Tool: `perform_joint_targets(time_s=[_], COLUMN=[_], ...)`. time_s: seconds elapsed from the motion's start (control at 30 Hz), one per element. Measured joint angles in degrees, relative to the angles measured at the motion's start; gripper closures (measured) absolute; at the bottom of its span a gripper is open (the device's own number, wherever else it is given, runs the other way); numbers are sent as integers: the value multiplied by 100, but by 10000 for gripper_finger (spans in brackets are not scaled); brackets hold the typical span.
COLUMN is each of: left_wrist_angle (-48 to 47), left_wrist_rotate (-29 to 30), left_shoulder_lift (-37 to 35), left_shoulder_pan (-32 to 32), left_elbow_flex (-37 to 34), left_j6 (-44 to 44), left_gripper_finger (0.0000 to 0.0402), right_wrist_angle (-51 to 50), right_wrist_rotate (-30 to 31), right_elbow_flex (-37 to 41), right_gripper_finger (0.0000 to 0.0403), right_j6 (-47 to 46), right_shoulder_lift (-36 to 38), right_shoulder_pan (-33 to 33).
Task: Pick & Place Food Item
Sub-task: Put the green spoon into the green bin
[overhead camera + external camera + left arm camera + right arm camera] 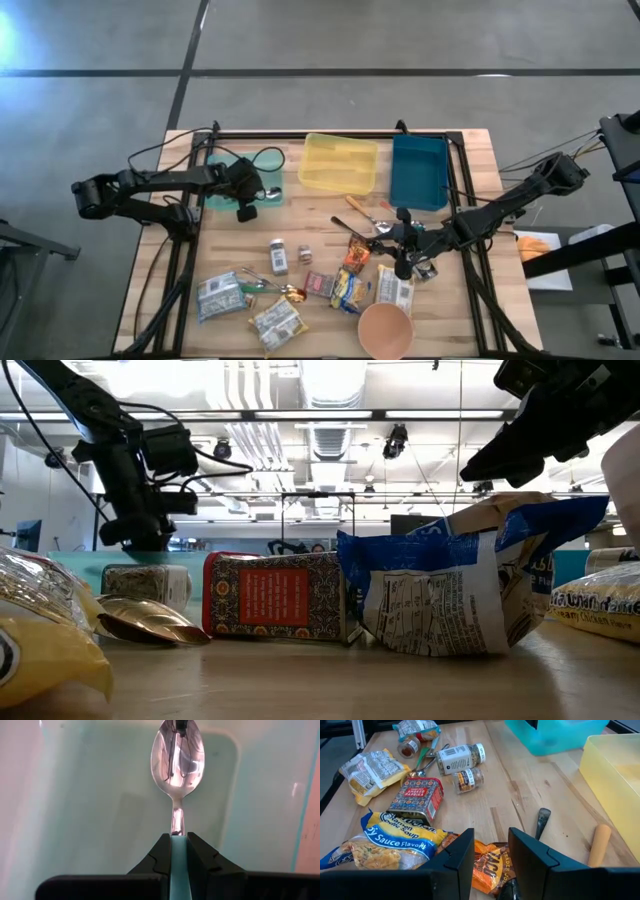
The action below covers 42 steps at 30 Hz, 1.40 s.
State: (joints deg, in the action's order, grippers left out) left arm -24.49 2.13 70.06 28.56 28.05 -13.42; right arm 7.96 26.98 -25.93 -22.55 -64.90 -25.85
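Observation:
My left gripper (178,836) hangs over the green bin (75,795) at the table's far left and is shut on a silver spoon (177,765). In the high view the spoon (271,192) shows inside the green bin (276,202). My right gripper (491,837) stands open on the right side of the table. Its fingers are apart above an orange snack packet (487,865), with nothing between them. In the high view my right gripper (387,242) is just right of that packet (357,255). My left gripper pinches the spoon's handle (177,824) between its two fingers, pointing steeply down from above and lying along the handle. The bowl (177,765) points away from the fingers, its hollow side up, inside the bin. I cannot tell whether the bowl touches the bin's floor.
A yellow bin (338,163) and a blue bin (420,170) stand along the far edge. Spice jars (278,256), a red paprika tin (320,283), soup and noodle packets (220,297), a gold spoon (290,292), loose utensils (365,215) and a pink bowl (385,330) crowd the near half.

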Motion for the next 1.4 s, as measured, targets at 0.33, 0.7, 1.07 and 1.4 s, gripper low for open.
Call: perform_joint_targets(time_s=[0.33,0.7,1.07,1.4], left_wrist_angle=[-8,24,227,223], left_wrist_rotate=[260,258,428,424], left_shoulder_lift=[-2,5,11,11], left_shoulder_pan=[4,4,4,4], left_elbow_flex=[-4,-13,-20,-16], left_j6=[567,795,1053,1053], left_gripper_finger=[368,350,347,345], right_wrist_angle=[3,12,12,12], right_wrist_rotate=[-2,-4,-4,-4], right_elbow_flex=[0,0,0,0], right_gripper_finger=[284,284,284,284], right_j6=[4,4,3,4], right_shoulder_lift=[1,0,1,-1], right_shoulder_pan=[-2,0,-1,-2])
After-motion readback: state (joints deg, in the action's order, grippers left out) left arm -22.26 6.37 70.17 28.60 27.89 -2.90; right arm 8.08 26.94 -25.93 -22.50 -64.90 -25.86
